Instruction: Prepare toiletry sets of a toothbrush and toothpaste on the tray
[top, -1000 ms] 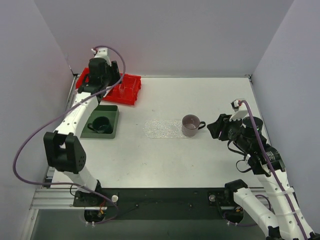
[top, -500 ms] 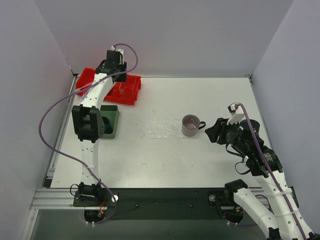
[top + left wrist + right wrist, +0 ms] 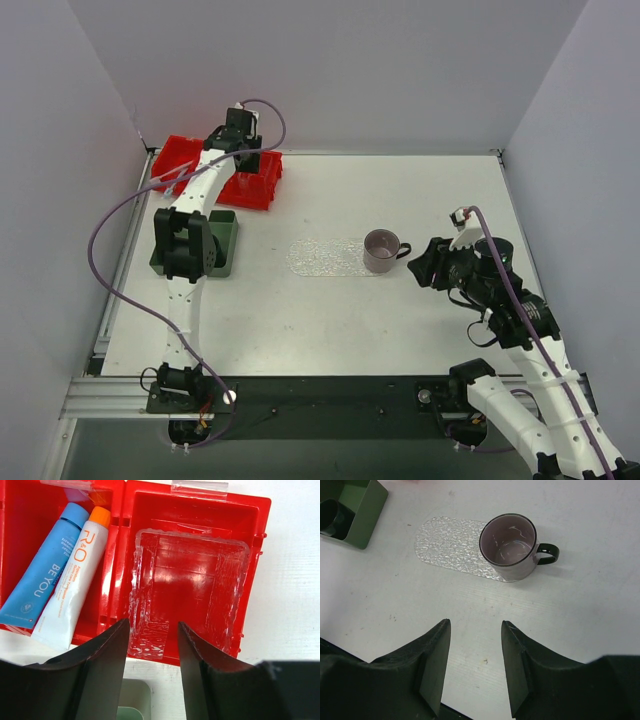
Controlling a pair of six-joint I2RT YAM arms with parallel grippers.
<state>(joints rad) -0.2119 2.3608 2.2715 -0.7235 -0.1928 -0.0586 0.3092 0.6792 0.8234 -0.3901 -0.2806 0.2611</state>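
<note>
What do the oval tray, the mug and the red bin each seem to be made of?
The oval tray looks like clear plastic, bumpy-textured; the table shows through it. The mug is likely glazed ceramic: glossy purple-grey wall with highlights. The red bin seems moulded plastic: shiny, uniform red, thin walls.

Bin [image 3: 262, 182] at far left of table. Square tray [image 3: 225, 240] just in front of it, with a cup [image 3: 331, 515] inside. Oval tray [image 3: 318, 258] mid-table, right of square tray and well apart from it. Mug [image 3: 381, 250] on its right end, handle pointing right. Left wrist view of bin: two toothpaste tubes [image 3: 40, 575] side by side, touching, in left compartment; plastic box [image 3: 190, 590] in compartment to their right
</note>
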